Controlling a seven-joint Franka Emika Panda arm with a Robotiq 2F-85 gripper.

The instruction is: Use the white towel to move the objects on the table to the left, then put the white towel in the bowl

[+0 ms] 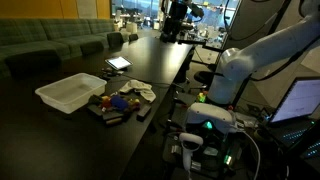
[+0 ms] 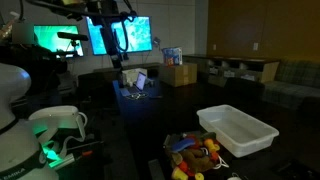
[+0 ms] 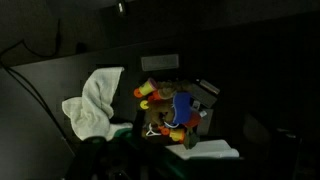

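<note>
Hovering high, the gripper (image 1: 177,30) hangs well apart from the white towel (image 3: 95,100).

Behind the claw (image 2: 115,45), in an exterior view, two bright screens (image 2: 145,30) show green and blue pictures. Lower than the claw and farther back stands a cardboard box (image 2: 180,73). A flat device with a lit screen (image 1: 118,62) lies below the claw and off to one side. A long green sofa (image 1: 50,45) runs well apart from the claw. An open laptop (image 1: 300,100) glows at the frame's edge, also well apart from it.
</note>
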